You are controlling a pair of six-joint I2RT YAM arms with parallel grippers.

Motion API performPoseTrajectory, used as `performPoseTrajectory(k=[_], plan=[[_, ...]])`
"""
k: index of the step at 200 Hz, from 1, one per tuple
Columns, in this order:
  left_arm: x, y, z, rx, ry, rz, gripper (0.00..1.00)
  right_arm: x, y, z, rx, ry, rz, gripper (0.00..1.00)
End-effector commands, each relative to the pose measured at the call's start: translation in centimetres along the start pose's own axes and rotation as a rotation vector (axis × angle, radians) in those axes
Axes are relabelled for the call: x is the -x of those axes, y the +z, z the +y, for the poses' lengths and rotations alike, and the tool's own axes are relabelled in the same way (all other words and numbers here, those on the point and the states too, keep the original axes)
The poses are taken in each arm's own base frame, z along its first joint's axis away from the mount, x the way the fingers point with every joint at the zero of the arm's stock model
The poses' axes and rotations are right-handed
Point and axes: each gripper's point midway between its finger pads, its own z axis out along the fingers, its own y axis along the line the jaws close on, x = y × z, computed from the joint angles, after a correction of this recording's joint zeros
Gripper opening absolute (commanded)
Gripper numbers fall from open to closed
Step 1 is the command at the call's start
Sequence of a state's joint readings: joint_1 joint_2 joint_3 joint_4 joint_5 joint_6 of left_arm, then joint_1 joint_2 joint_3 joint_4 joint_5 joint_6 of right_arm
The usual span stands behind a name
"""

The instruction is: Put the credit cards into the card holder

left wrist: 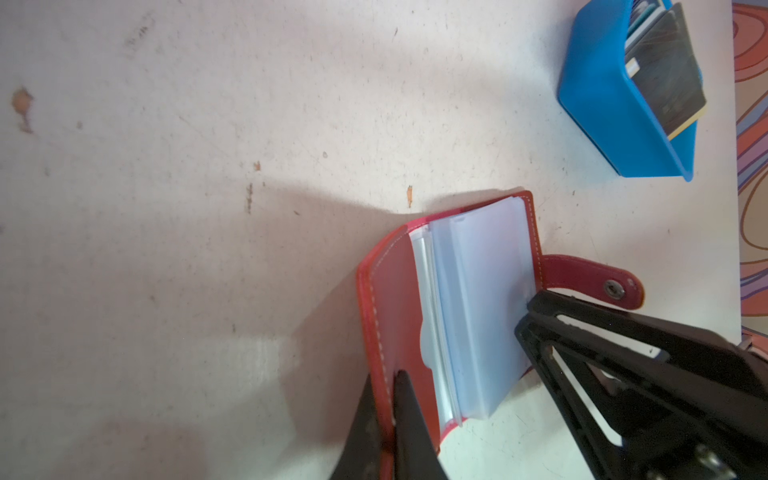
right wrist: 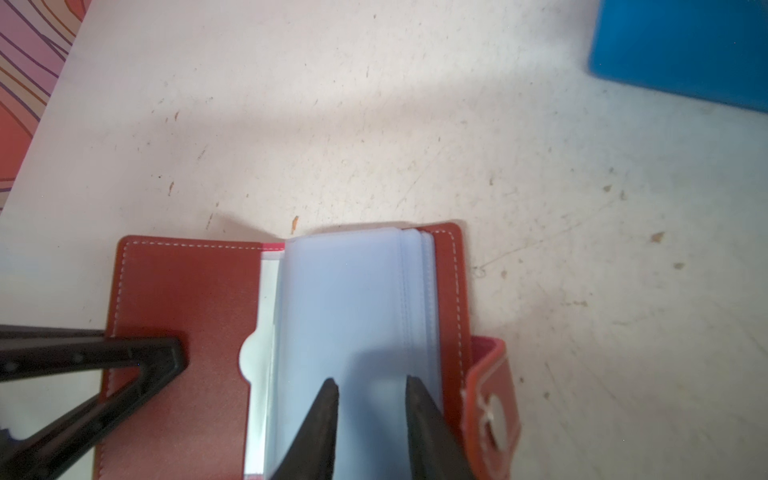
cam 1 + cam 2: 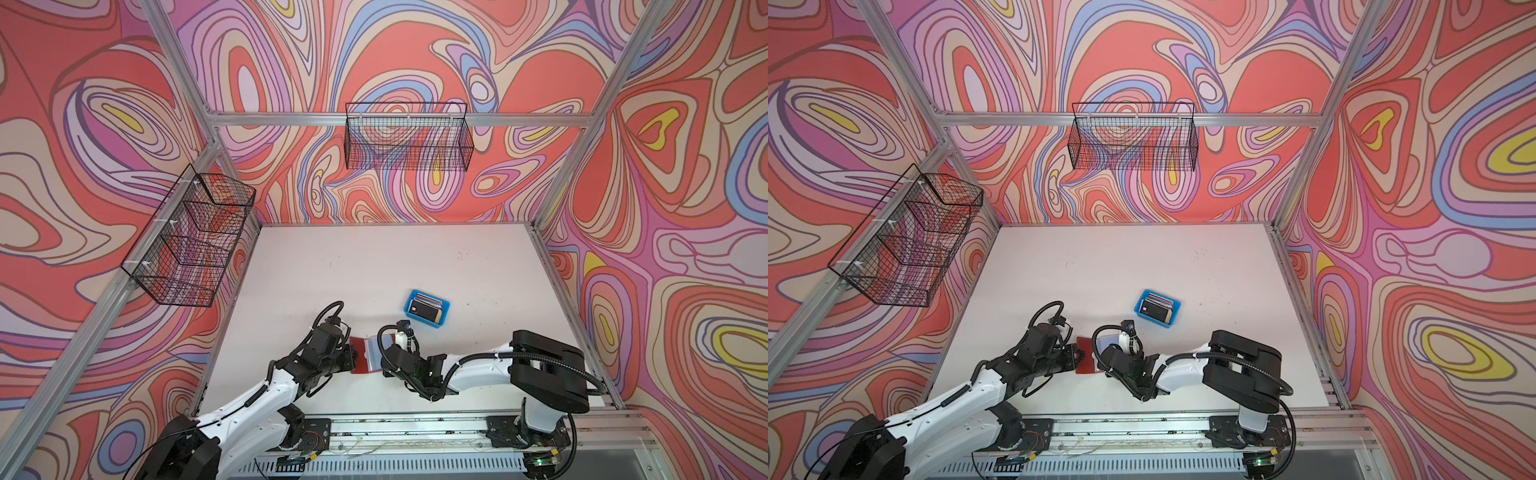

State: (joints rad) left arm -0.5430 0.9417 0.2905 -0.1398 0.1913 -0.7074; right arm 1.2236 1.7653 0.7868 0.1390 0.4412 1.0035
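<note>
Red-brown leather-look card holder [image 1: 395,299] lies open on the white table [image 1: 166,208]. The left gripper [image 1: 388,376] is clamped on its cover. The right gripper [image 2: 372,384] has its jaws apart over the clear sleeves [image 2: 340,299]. Stacked plastic credit cards [image 3: 424,309] sit in a nearby blue tray [image 1: 594,95].

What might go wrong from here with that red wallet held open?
The left gripper pinches just the card holder's cover edge; it may slip. The right gripper's open tips appear to rest on the clear sleeves; these might flip once it leaves for the credit cards in the blue tray.
</note>
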Motion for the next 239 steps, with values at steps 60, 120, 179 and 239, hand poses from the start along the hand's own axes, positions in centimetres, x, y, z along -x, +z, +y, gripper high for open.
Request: performPoseTrajectory(k=[60, 120, 179, 239], plan=[[-0.1, -0.1, 0.3, 0.014, -0.012, 0.009, 0.12, -2.0, 1.3, 1.7, 0.074, 0.011, 0.077, 0.35], [-0.1, 0.0, 0.5, 0.02, -0.024, 0.001, 0.12, -2.4, 1.5, 4.6, 0.213, 0.038, 0.109, 0.37], [-0.3, -0.1, 1.1, 0.04, -0.032, -0.008, 0.12, -1.4, 0.4, 6.0, 0.308, 0.079, 0.076, 0.38], [-0.3, -0.2, 1.1, 0.037, -0.033, -0.012, 0.11, -0.1, -0.7, 6.1, 0.34, 0.098, 0.025, 0.39]])
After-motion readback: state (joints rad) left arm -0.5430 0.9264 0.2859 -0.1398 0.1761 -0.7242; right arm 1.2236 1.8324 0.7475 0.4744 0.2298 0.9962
